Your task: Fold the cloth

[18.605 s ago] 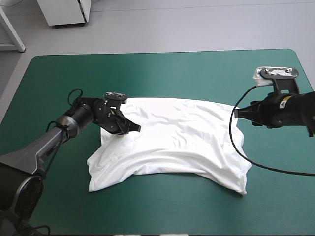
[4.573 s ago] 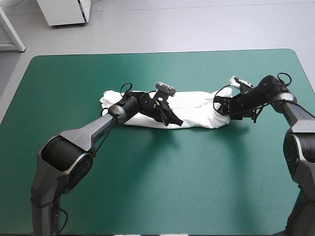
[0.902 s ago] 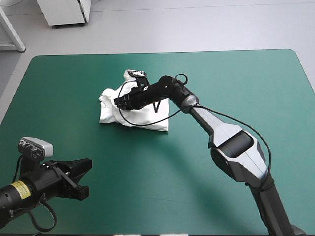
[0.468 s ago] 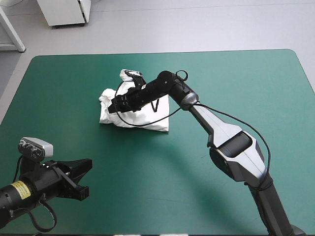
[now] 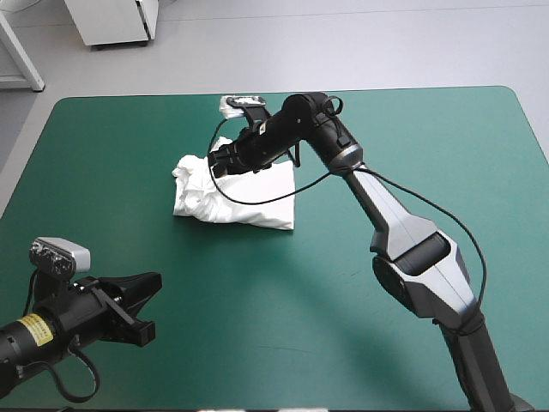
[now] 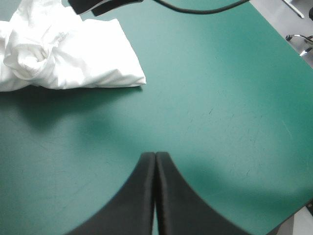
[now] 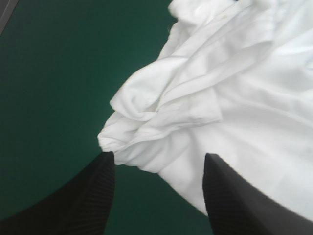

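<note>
From above, the T-shirt [image 5: 244,202] lies bundled left of the table's [image 5: 446,129] middle, with my right arm [image 5: 377,202] crossing its far edge. On the left wrist, my left gripper [image 6: 155,159] is closed and empty, the T-shirt well ahead. On the right wrist, my right gripper [image 7: 159,159] is spread wide over its crumpled end, gripping nothing.

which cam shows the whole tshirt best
The high view: the whole folded T-shirt lies in it, the open right end effector over its far edge. The left wrist view catches only part of it; the right wrist view shows just its crumpled end, close up.
</note>
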{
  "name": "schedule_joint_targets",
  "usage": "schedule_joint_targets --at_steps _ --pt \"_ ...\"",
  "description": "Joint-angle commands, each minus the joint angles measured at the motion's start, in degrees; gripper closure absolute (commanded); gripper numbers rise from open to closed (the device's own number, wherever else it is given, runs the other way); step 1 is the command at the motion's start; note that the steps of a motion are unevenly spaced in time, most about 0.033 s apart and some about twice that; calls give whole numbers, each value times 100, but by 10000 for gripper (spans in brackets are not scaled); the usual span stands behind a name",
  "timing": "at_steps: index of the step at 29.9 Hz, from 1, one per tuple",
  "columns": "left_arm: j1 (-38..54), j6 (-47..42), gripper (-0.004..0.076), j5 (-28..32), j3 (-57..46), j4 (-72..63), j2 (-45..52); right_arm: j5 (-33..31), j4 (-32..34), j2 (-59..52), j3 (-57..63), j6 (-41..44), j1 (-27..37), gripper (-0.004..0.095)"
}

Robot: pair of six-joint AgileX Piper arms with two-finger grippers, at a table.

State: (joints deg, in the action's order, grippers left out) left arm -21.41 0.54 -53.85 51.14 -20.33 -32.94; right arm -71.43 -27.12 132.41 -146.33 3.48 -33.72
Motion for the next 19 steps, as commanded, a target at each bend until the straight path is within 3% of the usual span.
schedule_joint_targets --at_steps 1,9,12,19 --pt "-6 -54 733 407 126 -153 -59 158 260 -697 -10 100 235 396" --pt "-6 -54 733 407 126 -153 -59 158 946 -1755 1868 28 739 397" --pt "-6 -54 733 407 126 -153 -59 219 862 -2050 2689 -225 886 397" --pt "-6 -54 733 407 126 -131 -59 1138 281 -1803 3460 -443 1003 396"
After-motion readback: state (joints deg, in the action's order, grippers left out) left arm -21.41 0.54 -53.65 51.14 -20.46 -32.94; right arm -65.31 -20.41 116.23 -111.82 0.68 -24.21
